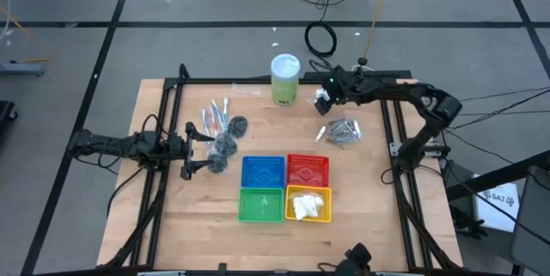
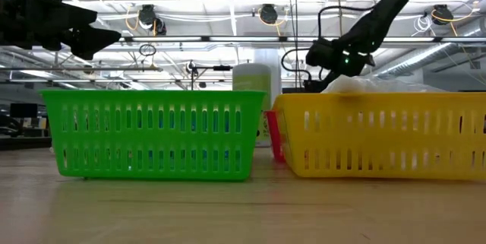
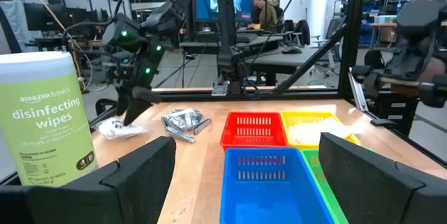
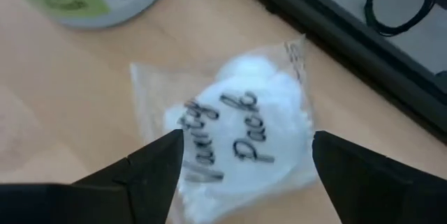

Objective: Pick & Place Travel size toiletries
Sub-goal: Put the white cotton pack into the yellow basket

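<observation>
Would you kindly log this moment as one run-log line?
right gripper: open over white sachet | left gripper: open, waiting near puffs | yellow basket: holds sachets

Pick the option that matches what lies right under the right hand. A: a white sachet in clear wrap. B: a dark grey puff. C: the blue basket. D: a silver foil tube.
A: the right wrist view shows the right hand open just over a clear-wrapped white sachet on the table, near the wipes canister.
</observation>
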